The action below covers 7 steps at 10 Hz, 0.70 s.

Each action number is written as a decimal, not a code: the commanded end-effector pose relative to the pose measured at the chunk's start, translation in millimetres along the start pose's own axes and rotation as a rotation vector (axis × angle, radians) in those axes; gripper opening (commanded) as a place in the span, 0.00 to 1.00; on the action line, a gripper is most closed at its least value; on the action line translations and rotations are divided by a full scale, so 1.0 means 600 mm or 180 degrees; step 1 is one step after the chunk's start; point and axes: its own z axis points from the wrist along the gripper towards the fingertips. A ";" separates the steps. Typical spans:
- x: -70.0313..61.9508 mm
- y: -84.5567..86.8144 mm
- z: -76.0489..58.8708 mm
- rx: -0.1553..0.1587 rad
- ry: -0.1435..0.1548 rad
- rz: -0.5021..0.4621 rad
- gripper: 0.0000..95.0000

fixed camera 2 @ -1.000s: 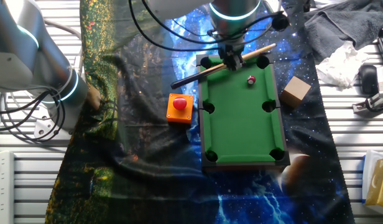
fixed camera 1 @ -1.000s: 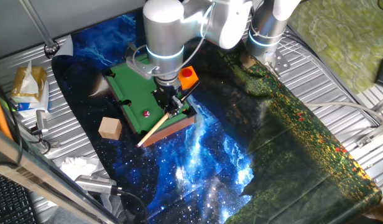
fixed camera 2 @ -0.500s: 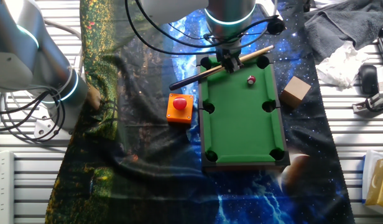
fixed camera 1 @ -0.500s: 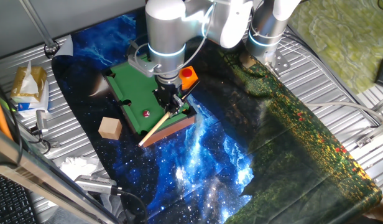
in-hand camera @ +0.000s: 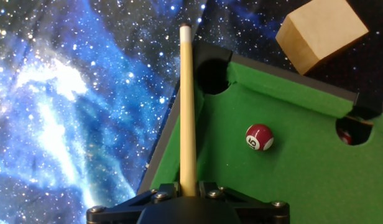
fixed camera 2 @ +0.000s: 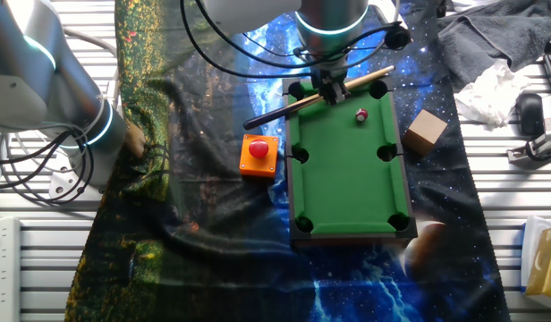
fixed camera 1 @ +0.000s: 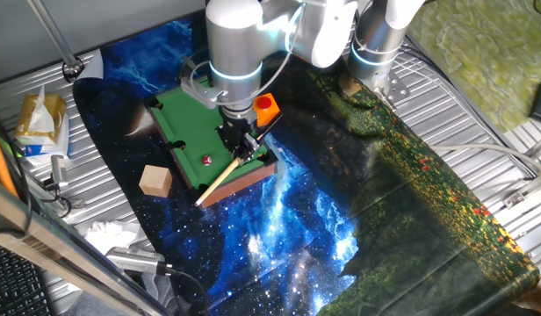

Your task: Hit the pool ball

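Note:
The pool ball (in-hand camera: 259,137) is a glossy red ball with a white spot. It lies on the green felt of the mini pool table (in-hand camera: 303,180) and also shows in one fixed view (fixed camera 1: 205,160) and the other fixed view (fixed camera 2: 361,114). My gripper (in-hand camera: 188,186) is shut on a tan wooden cue stick (in-hand camera: 188,106). The cue runs along the table's rail toward a corner pocket, to the left of the ball and apart from it. The gripper (fixed camera 2: 330,89) hovers over the table's end rail, and it shows in one fixed view (fixed camera 1: 238,149) too. A darker ball (in-hand camera: 347,135) sits in a side pocket.
A tan wooden cube (fixed camera 2: 425,132) stands beside the table on the starry cloth. An orange block with a red button (fixed camera 2: 258,155) sits on the table's other side. White crumpled paper (fixed camera 2: 493,87) and clutter lie at the cloth's edges. The base of my arm (fixed camera 2: 43,80) stands nearby.
The gripper and cue shifted very slightly along the cue's line a second ago. Since half a second ago nothing has moved, and the ball has stayed in place.

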 end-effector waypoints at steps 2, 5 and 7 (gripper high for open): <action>0.000 0.000 0.004 -0.0006 0.0018 -0.0022 0.40; 0.000 -0.001 0.008 -0.0005 0.0011 -0.0044 0.60; 0.000 -0.001 0.009 0.0005 0.0013 -0.0050 0.60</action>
